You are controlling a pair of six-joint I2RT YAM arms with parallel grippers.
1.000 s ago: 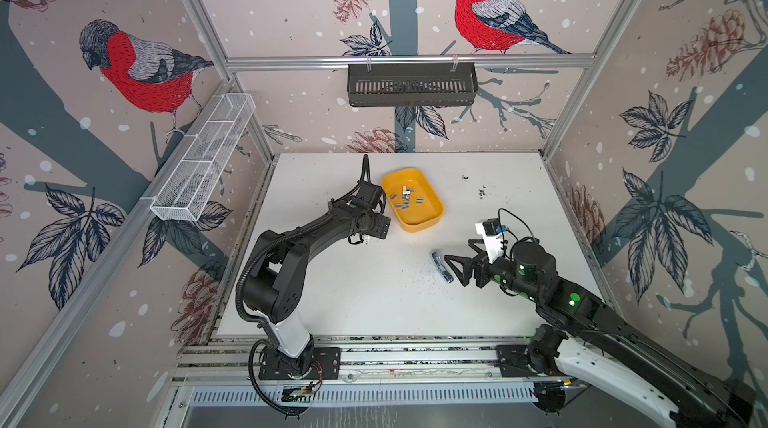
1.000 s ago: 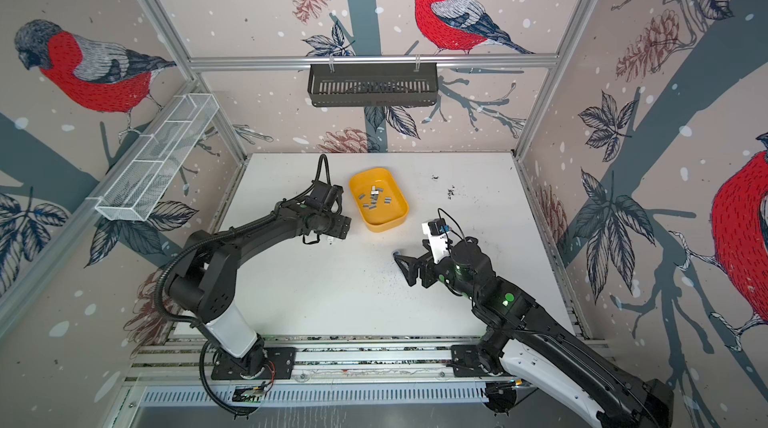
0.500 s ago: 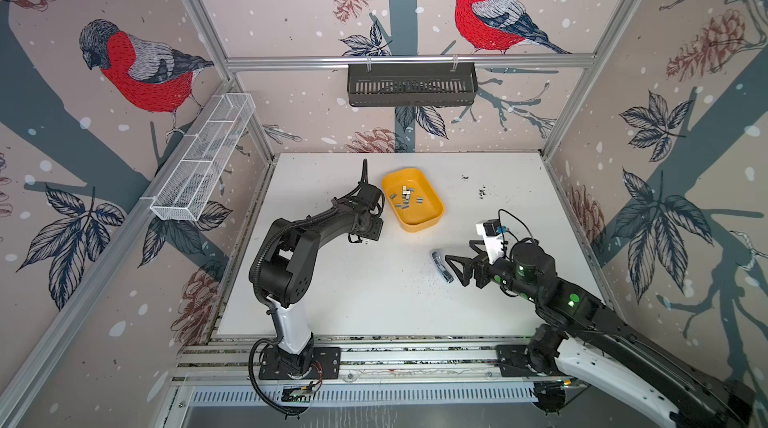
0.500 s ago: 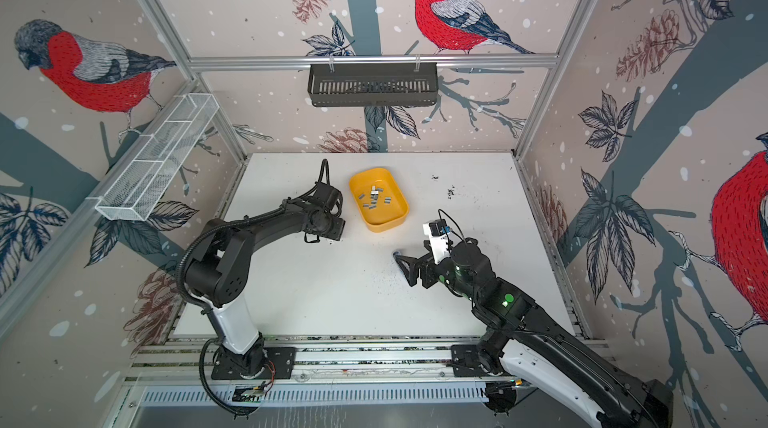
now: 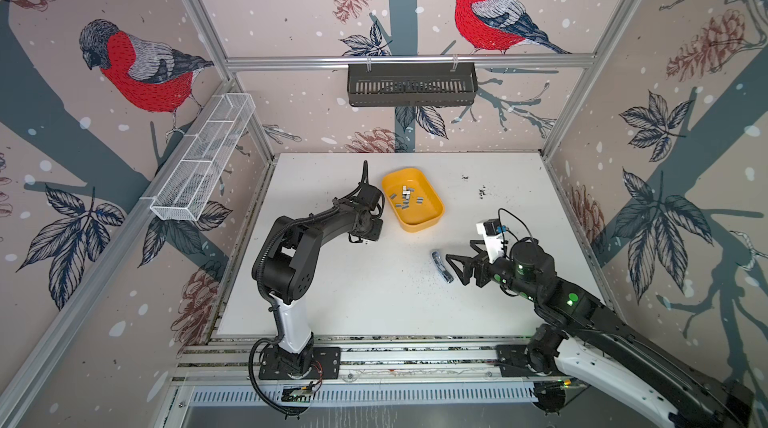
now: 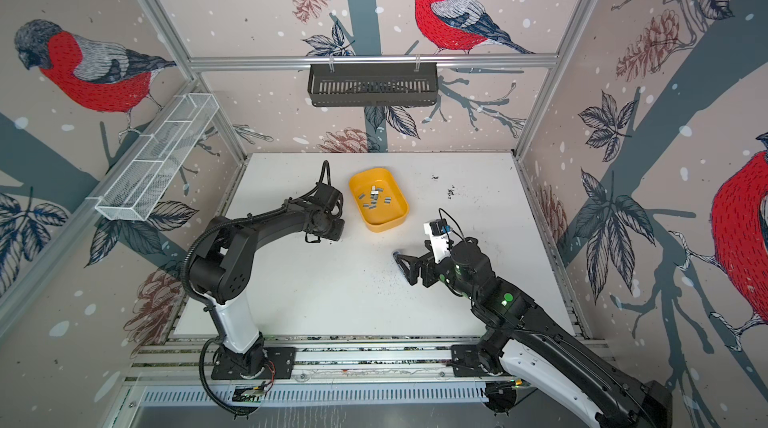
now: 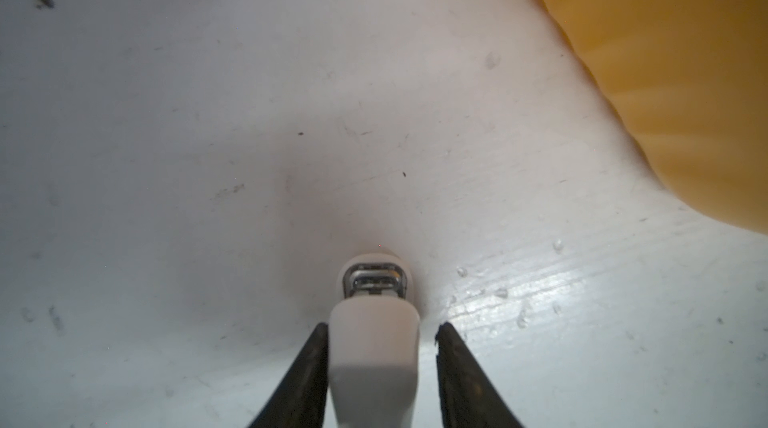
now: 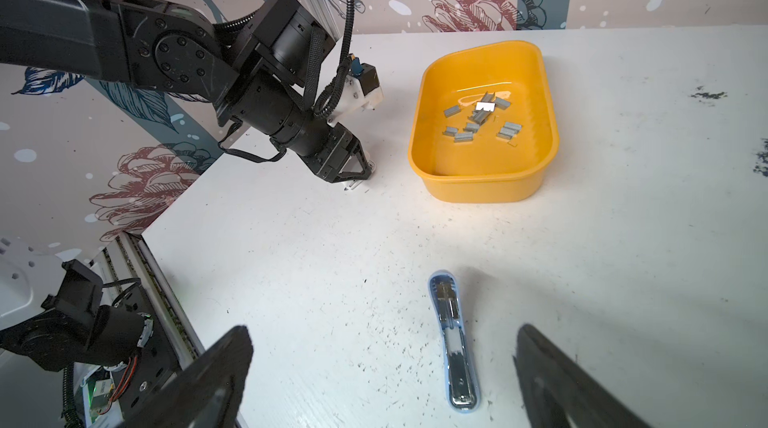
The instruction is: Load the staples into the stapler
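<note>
Several grey staples point(image 5: 405, 197) point(image 6: 374, 198) point(image 8: 478, 120) lie loose in a yellow tray point(image 5: 415, 226) point(image 8: 478, 191). Just left of the tray, my left gripper point(image 5: 368, 238) point(image 7: 380, 328) points down at the table and straddles a small white stapler point(image 7: 374, 347) with a metal mouth. One finger touches it and a gap shows at the other. A blue stapler point(image 5: 441, 267) point(image 8: 455, 342) lies on the table with its metal magazine showing. My right gripper point(image 5: 456, 270) point(image 8: 384, 332) is held high above the table, open wide, the blue stapler beyond and below the fingertips and untouched.
The yellow tray's wall point(image 7: 665, 72) is close beside the left gripper. A black basket point(image 5: 411, 85) hangs on the back wall and a white wire shelf point(image 5: 203, 159) on the left wall. Dark specks dot the table around the blue stapler.
The left arm's elbow has folded up and swung right, and its gripper has dropped a little toward the table beside the tray. The right arm has not moved.
</note>
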